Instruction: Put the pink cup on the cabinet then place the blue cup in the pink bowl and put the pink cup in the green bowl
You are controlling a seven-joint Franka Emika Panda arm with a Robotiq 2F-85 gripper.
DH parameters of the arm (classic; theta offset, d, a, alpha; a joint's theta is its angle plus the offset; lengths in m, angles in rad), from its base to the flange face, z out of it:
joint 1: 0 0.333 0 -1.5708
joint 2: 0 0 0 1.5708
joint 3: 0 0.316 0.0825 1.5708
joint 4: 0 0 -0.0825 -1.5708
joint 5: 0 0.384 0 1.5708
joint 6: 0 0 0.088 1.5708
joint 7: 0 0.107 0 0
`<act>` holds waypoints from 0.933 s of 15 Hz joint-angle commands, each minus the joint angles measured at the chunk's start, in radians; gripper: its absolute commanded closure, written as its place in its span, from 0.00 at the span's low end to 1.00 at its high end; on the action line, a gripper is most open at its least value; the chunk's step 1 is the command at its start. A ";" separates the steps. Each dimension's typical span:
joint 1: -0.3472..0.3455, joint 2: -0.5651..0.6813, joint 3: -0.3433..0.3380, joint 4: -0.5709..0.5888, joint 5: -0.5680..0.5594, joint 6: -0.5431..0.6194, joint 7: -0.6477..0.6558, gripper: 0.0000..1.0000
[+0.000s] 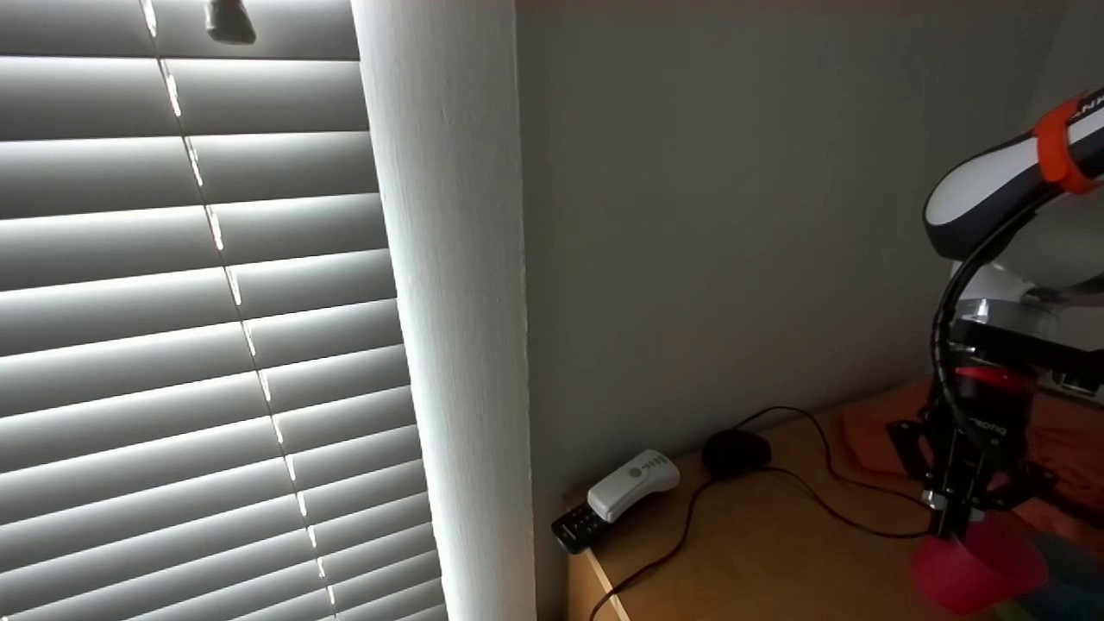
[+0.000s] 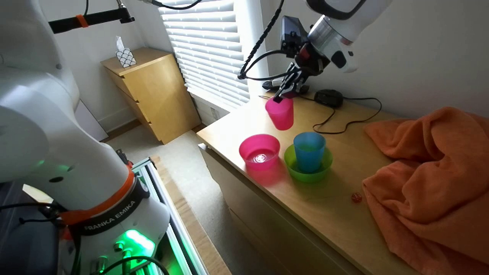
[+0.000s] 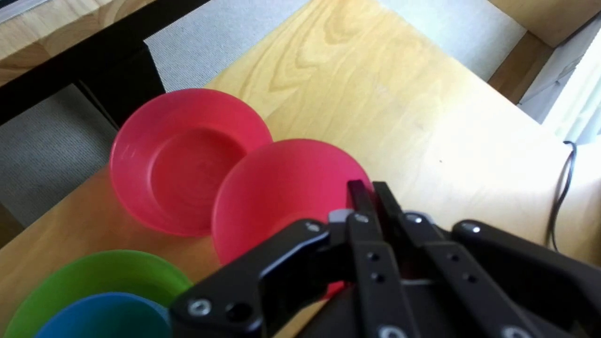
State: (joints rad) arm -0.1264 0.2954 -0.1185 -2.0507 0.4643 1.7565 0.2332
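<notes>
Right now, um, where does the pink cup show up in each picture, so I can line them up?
In an exterior view: the pink cup is at the lower right, near the bottom edge.
In an exterior view: the pink cup is slightly above and right of centre.
Wrist view: the pink cup is around the centre, partly hidden.
Shared landmark: the gripper, holding its rim.

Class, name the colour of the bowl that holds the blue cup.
Bright green. The bowl shows best in an exterior view, around the blue cup.
</notes>
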 commanded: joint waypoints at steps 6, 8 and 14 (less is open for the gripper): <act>-0.020 0.191 0.005 0.129 0.068 -0.093 0.048 0.98; -0.014 0.212 0.000 0.144 0.059 -0.084 0.083 0.98; -0.011 0.243 0.002 0.186 0.057 -0.086 0.140 0.54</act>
State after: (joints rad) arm -0.1322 0.5201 -0.1182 -1.8985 0.5098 1.7006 0.3441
